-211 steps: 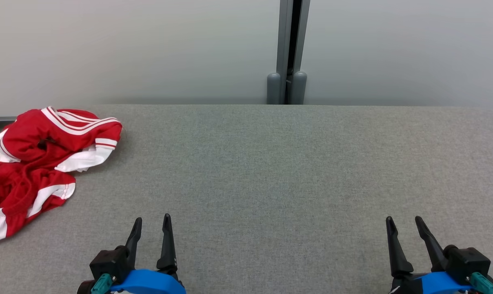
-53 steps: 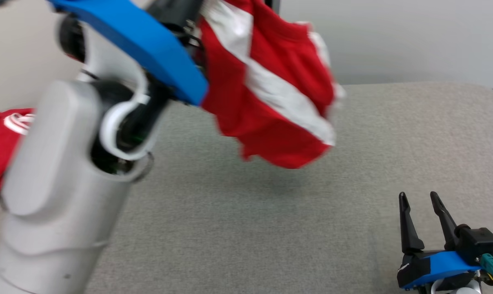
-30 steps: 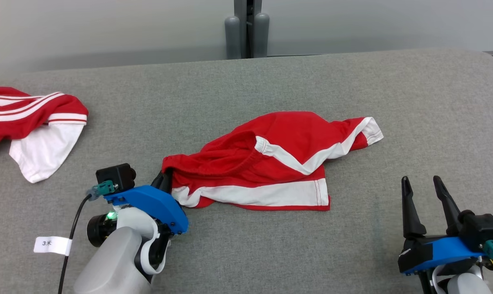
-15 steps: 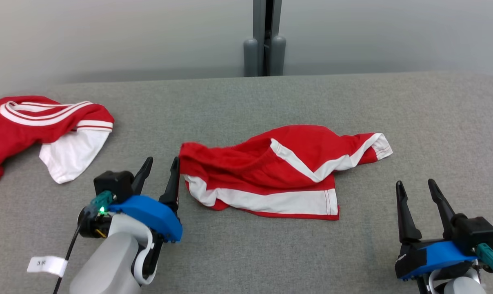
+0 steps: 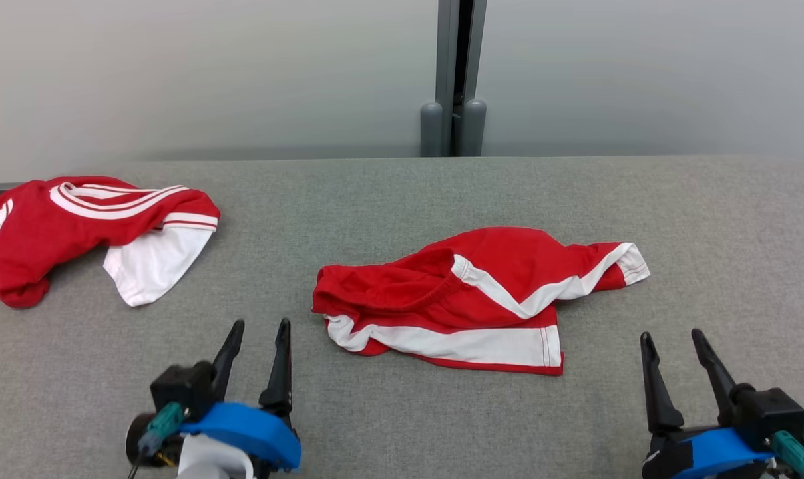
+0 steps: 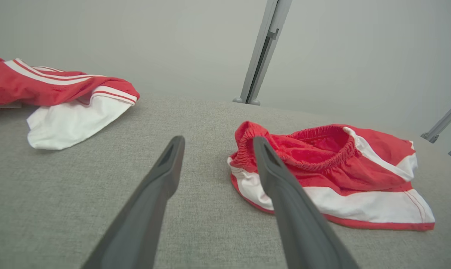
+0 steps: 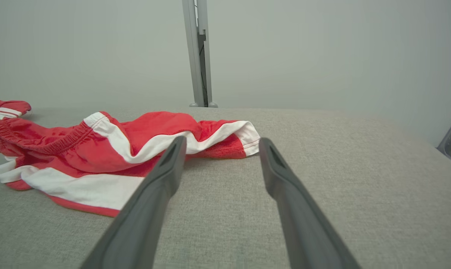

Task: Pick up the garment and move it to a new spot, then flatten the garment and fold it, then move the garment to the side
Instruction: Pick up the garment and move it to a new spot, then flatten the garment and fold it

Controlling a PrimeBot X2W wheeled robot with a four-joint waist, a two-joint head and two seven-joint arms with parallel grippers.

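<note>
The garment (image 5: 482,299) is a pair of red shorts with white stripes, lying crumpled in the middle of the grey table (image 5: 402,199). Its elastic waistband (image 6: 319,149) gapes toward the left. My left gripper (image 5: 260,326) stands open at the lower left, a short way left of the shorts and apart from them; the left wrist view shows its fingers (image 6: 218,140) with nothing between them. At the lower right my right gripper (image 5: 671,334) is open and empty, just right of the shorts' hem. In the right wrist view the garment (image 7: 98,157) lies ahead to the left.
A second red and white garment (image 5: 89,233) lies heaped at the table's far left edge. A grey post (image 5: 455,80) stands against the pale wall behind the table. Bare grey cloth stretches to the right of the shorts.
My left gripper let go of the shorts' waistband, opened and drew back toward me. The shorts stay where they were laid. The head camera tilted, shifting the whole picture.
</note>
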